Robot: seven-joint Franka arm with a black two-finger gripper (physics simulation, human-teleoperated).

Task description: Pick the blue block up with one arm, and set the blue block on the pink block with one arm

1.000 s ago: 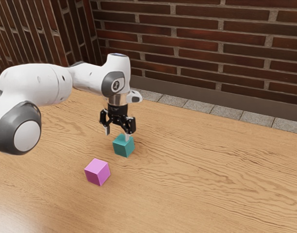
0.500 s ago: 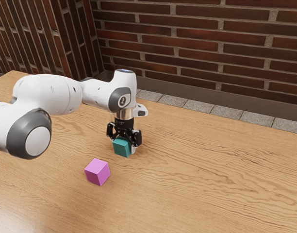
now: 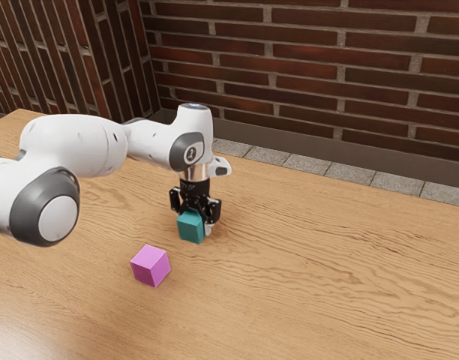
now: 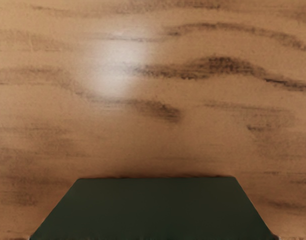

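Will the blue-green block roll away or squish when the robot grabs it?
Probably neither. The blue-green block has flat faces and sharp corners, so it should sit still rather than roll. Its edges look crisp, so it is likely stiff, not squishy.

No text, label, brand or number can be read on anything here.

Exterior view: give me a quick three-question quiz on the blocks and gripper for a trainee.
1. True or false: the teal block rests on top of the pink block.
2. The gripper sits around which thing? A. pink block B. teal block C. nothing
3. Fill in: the block nearer the brick wall is the ___ one.
Key: 1 false; 2 B; 3 teal.
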